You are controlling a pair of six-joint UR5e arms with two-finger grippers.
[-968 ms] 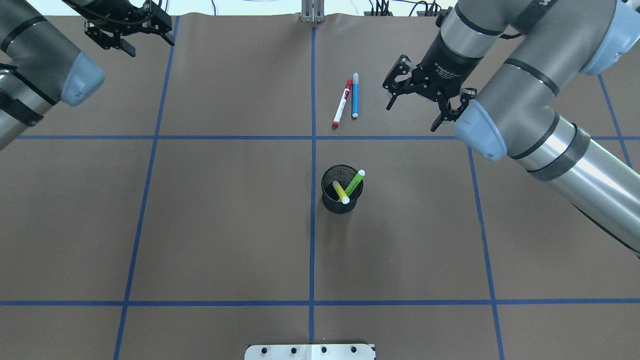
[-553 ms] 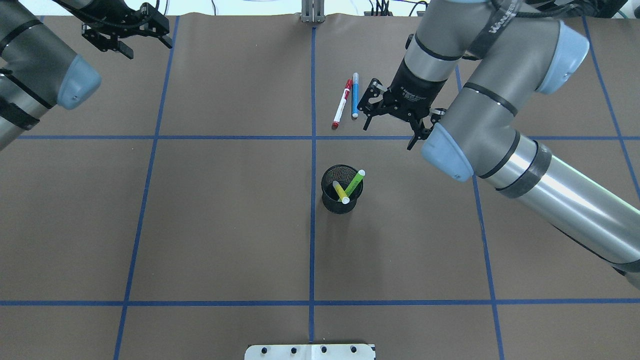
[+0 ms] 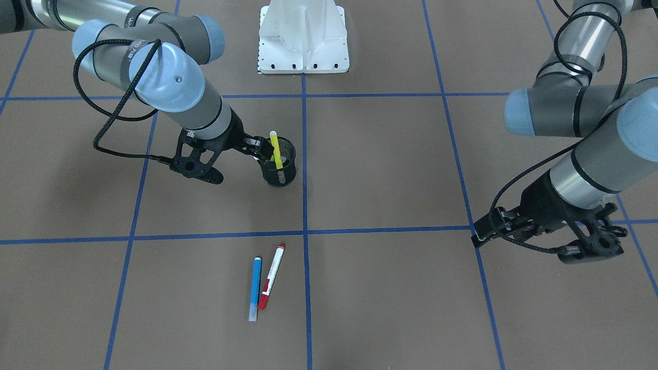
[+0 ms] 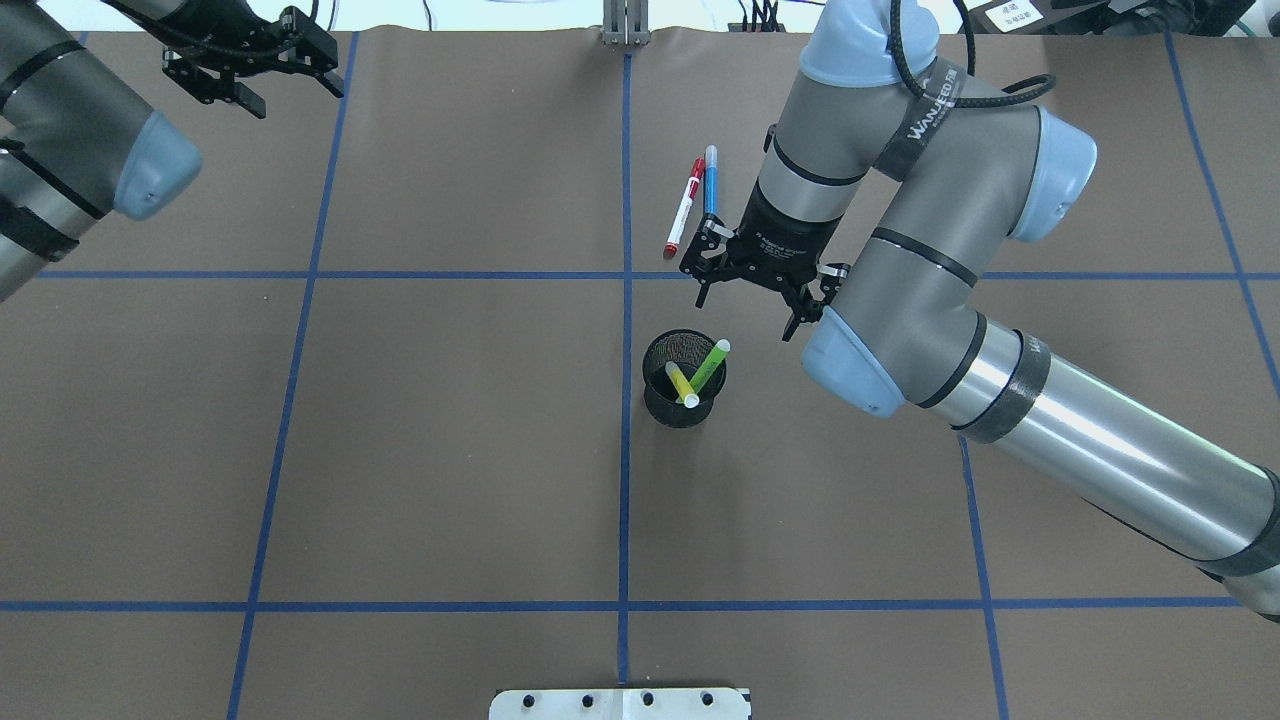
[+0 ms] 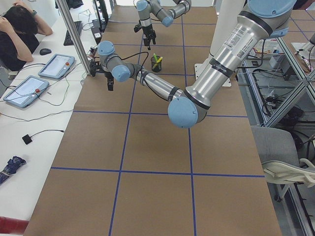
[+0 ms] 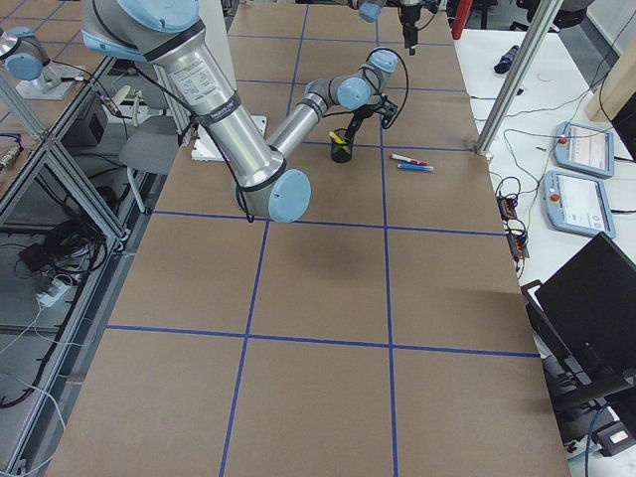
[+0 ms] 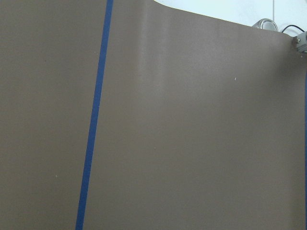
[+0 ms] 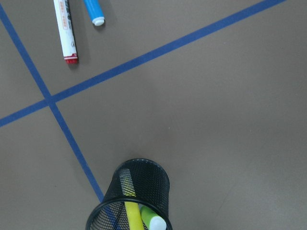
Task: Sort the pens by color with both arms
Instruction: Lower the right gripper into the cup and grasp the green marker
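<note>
A black mesh cup [image 4: 680, 408] near the table's middle holds the yellow pen [image 4: 682, 384] and the light green pen [image 4: 710, 365], both leaning. My right gripper [image 4: 745, 308] hangs open and empty just beyond the cup, to its right in the overhead view. Farther back, the blue pen [image 4: 710, 185] and the red-capped white pen [image 4: 685, 207] lie side by side on the paper. In the right wrist view the cup [image 8: 144, 184] sits at the bottom and the red pen [image 8: 64, 28] at the top left. At the far left corner, my left gripper [image 4: 295, 95] stands open over bare paper.
Blue tape lines [image 4: 625, 275] split the brown paper into squares. The white base plate [image 4: 620, 703] sits at the near edge and a metal clamp [image 4: 625, 25] at the far edge. A person [image 5: 19, 29] sits beside tablets [image 5: 56, 66] off the table's far side.
My right arm has swung left and toward the robot, from beside the two lying pens to just beyond the cup, still open. The left gripper has barely moved.
</note>
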